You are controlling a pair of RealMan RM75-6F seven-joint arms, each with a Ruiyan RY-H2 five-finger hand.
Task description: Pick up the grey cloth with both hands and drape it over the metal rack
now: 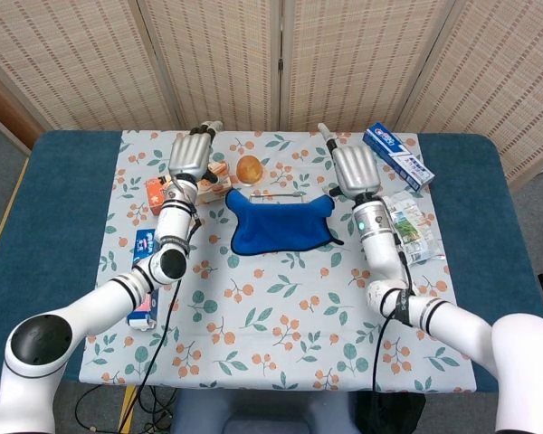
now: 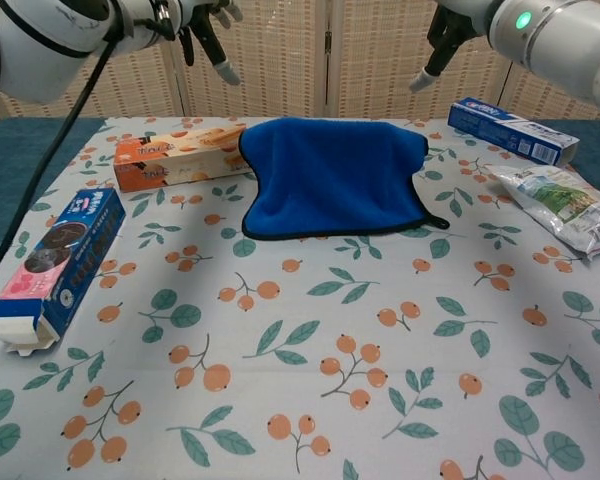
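The cloth [image 1: 279,220] is blue, not grey, with a dark hem. It hangs folded over a thin metal rack, whose rod [image 1: 279,193] shows just behind the cloth's top edge in the head view. In the chest view the cloth [image 2: 330,180] covers the rack entirely and its lower edge lies on the table. My left hand [image 1: 192,155] hovers up and to the left of the cloth, fingers spread [image 2: 205,35], holding nothing. My right hand [image 1: 353,165] hovers up and to the right, fingers [image 2: 435,50] apart and empty.
An orange box [image 2: 180,158] lies left of the cloth, with a cookie box [image 2: 60,255] nearer the front left. A toothpaste box [image 2: 515,130] and a crinkled packet [image 2: 560,205] lie to the right. A round orange item [image 1: 248,168] sits behind the rack.
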